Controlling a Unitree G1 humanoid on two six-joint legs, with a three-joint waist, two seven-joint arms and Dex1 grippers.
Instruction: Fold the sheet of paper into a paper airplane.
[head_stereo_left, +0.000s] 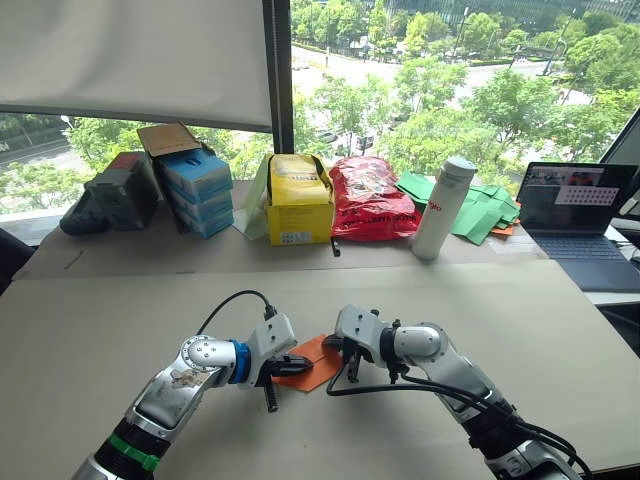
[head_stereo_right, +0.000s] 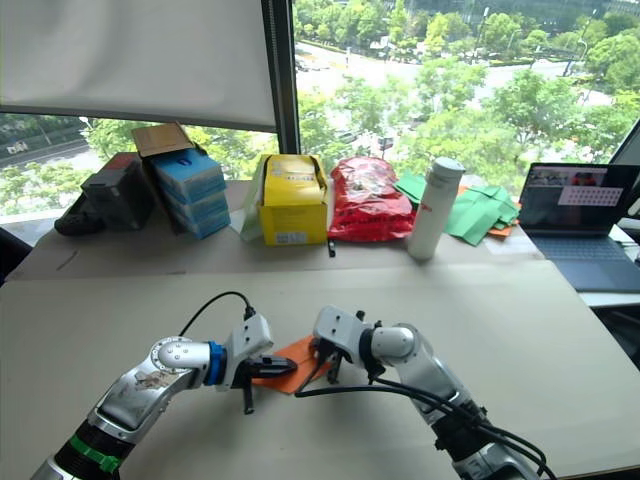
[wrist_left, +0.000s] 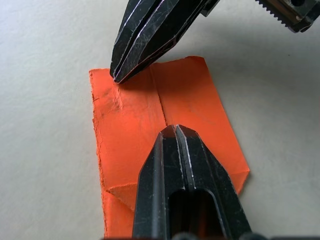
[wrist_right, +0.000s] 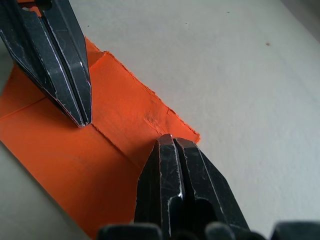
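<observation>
The sheet of paper (head_stereo_left: 322, 370) lies flat on the tan table, bright orange, folded narrow with a crease along its middle (wrist_left: 162, 107) and one small corner turned in. My left gripper (head_stereo_left: 306, 363) is shut, its tip (wrist_left: 175, 129) resting on the centre crease. From the other side my right gripper (head_stereo_left: 346, 350) is shut too, its tip (wrist_right: 168, 138) pressing the sheet close to a torn-looking edge. Both tips meet the sheet a short way apart. The paper airplane as a finished dart is not in view.
Along the table's far side by the window stand stacked blue boxes (head_stereo_left: 197, 190), a yellow box (head_stereo_left: 298, 200), a red bag (head_stereo_left: 370, 198), a white bottle (head_stereo_left: 442, 208), green paper sheets (head_stereo_left: 482, 210) and an open laptop (head_stereo_left: 575, 215). Bare tabletop (head_stereo_left: 120, 320) surrounds the sheet.
</observation>
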